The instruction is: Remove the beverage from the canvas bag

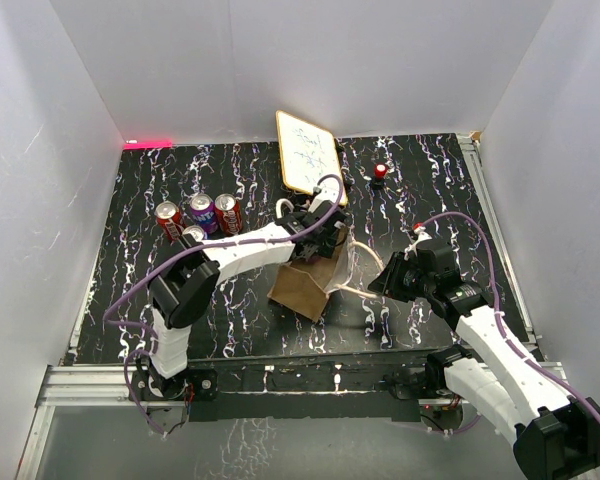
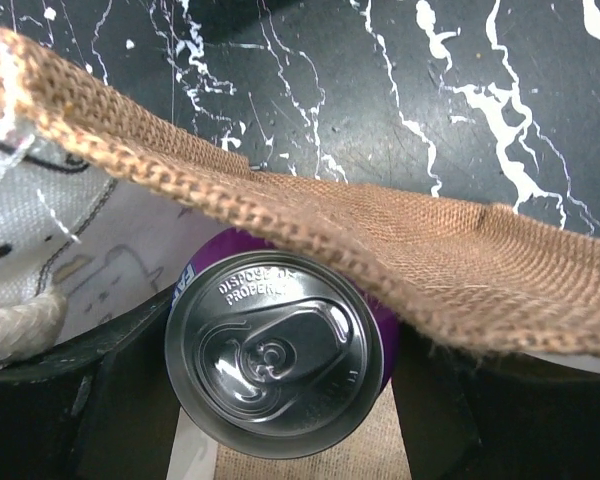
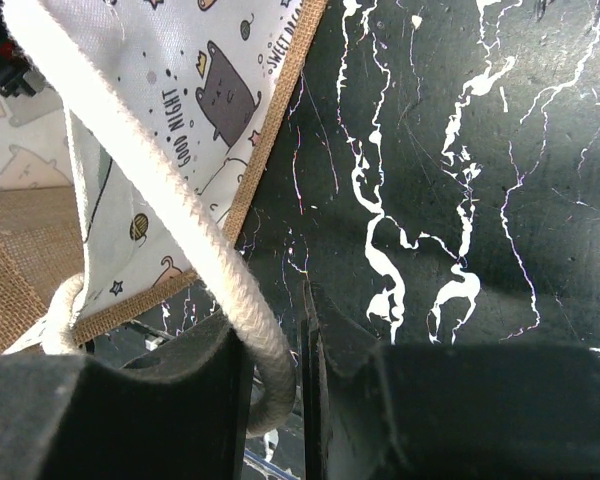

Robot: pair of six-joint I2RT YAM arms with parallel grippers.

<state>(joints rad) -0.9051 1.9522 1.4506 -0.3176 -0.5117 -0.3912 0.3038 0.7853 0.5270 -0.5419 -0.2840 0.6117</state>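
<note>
Table: black with white marble veining (image 1: 240,325), with a metal rail along its near edge.
Room: plain white walls (image 1: 40,160) on three sides, and a pink strip (image 1: 148,143) at the far left corner.
Canvas bag (image 1: 305,285): mid-table.
Beverage (image 2: 273,367): inside the bag. Only its silver lid and a sliver of purple show, because the left wrist camera sees the can end-on.
Left jaws: reaching into the bag and clamped on the can, one finger on each side.
Right jaws: just right of the bag, pinched on a cream rope handle (image 3: 150,190).
Unreadable: the whiteboard (image 1: 308,155) scribbles and the labels of the four cans (image 1: 202,217) at left.
Writing: the lid reads "DISPOSE OF PROPERLY", partly covered. The lining reads "GOOD NIGHT" and "SWEET", then cuts off.
</note>
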